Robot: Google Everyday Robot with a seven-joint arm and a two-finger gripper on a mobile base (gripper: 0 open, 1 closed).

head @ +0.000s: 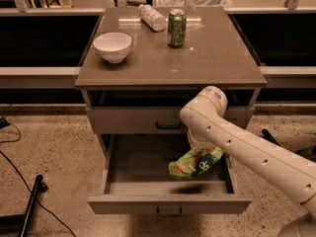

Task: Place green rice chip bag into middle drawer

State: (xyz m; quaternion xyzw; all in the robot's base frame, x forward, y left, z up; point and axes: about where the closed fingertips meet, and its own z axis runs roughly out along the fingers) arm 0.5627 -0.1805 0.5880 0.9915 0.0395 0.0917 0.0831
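Bench [212,58] above. Middle drawer [143,204] open. Green rice chip bag [195,163] hangs over drawer floor, right side. Tool [200,149] just above it, half hidden by wrist, grasping bag top. Placing step. Next, I judge: lower slightly, let go, lift clear.

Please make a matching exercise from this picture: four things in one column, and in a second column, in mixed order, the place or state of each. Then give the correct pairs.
Things:
1. white bowl
2. green soda can
3. plastic bottle
4. green rice chip bag

Places or states:
A. lying on its side at the back of the tabletop
B. below the gripper, over the floor of the open middle drawer
C. tall and upright on the tabletop
D. on the tabletop's left part as seen in the view

Pairs: 1-D, 2-C, 3-A, 4-B
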